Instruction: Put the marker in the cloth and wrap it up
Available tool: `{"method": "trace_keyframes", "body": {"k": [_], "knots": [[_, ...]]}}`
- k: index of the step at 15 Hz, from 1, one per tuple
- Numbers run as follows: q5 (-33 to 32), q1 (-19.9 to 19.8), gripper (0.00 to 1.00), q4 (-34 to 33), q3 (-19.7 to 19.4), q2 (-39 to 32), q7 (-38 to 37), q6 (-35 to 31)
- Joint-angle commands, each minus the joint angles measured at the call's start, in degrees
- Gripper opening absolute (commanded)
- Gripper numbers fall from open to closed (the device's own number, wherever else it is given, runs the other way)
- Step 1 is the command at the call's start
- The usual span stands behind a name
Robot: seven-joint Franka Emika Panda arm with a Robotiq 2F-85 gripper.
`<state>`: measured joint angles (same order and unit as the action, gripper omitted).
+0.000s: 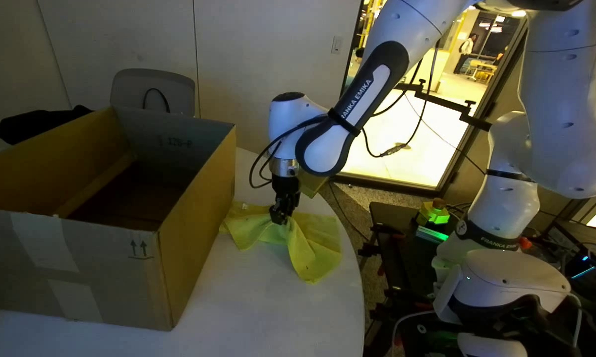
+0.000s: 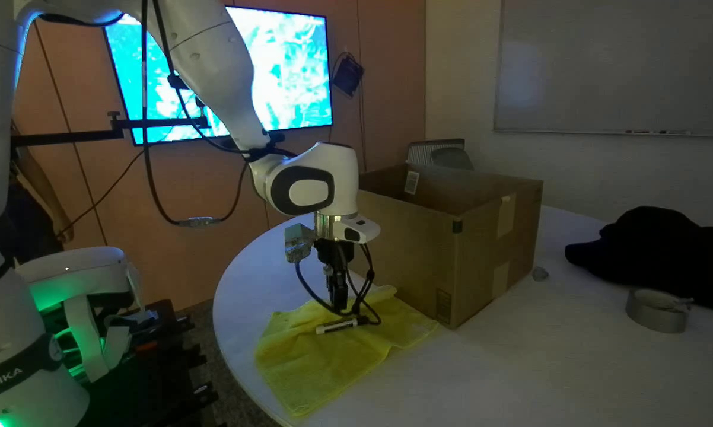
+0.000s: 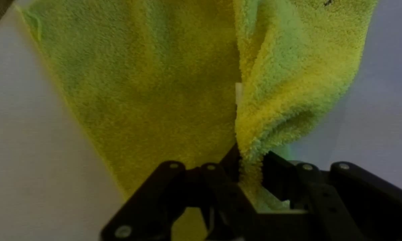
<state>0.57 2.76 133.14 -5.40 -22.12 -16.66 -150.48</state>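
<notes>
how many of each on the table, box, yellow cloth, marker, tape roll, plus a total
box: 1
yellow cloth: 1
marker: 1
tape roll: 1
total: 4

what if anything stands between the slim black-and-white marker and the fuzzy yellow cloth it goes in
Nothing visible: in an exterior view, the marker already lies on the cloth; the wrist view shows the black gripper pinching a raised fold.
</notes>
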Motion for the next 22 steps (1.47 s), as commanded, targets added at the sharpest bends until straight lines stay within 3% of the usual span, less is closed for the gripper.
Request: {"method": "trace_keyframes", "body": {"k": [1,10,11,13,20,22], "knots": [[2.49,-1.15,0.05,2.53,-2.05,1.65,-4.79,-2.40],[13.27,-5.32,0.08,0.36,-4.35,-2.11,-13.58,-1.67],[14.03,-5.40,0.37,0.25,-4.30,-2.45,-13.98,-1.76],[15.42,-5.27,0.43,0.33,-4.07,-2.48,-14.47,-1.94],[16.95,-4.99,0.96,3.87,-1.93,2.62,-12.09,-3.37],[17.52,-5.48,1.00,6.01,-0.26,4.97,-9.09,-3.93]]}}
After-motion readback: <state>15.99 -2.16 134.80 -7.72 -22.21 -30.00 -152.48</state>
